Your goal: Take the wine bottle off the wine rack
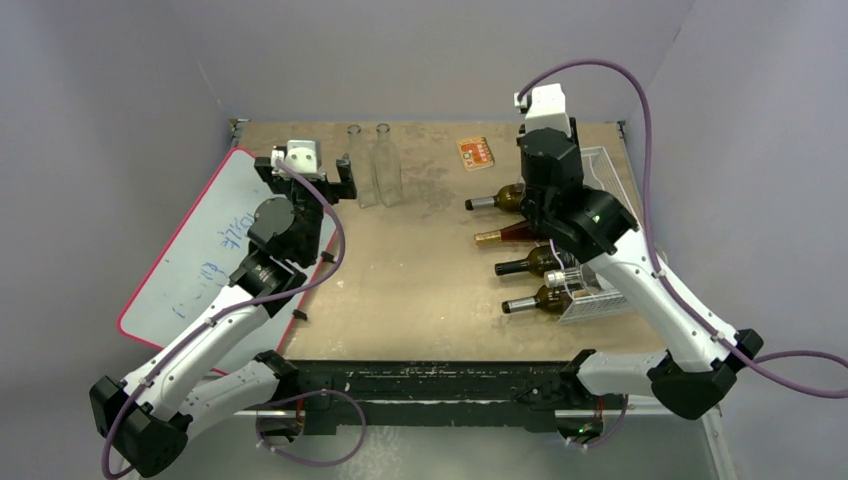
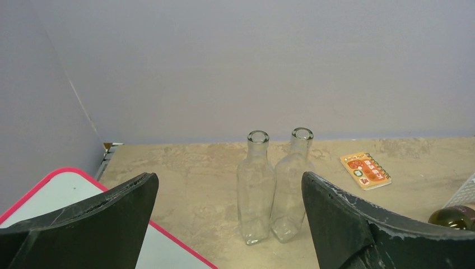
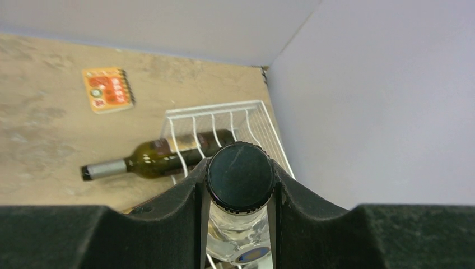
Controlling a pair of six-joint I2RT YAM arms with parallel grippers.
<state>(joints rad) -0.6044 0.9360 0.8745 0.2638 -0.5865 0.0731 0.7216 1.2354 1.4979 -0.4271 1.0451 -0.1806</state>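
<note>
- The right gripper [image 3: 240, 168] is closed on the neck of a clear bottle [image 3: 235, 238], with a finger pressed against each side just under its black cap [image 3: 240, 176].
- We see this bottle cap-first, over the near part of the white wire wine rack [image 3: 224, 112] by the right wall. We cannot tell whether it is free of the wires.
- Beyond it a dark green wine bottle [image 3: 168, 157] lies in the rack, its silver-foiled neck pointing left.
- The left gripper [image 2: 227, 185] is spread wide and empty, facing two upright glass bottles [image 2: 256, 190].
</note>
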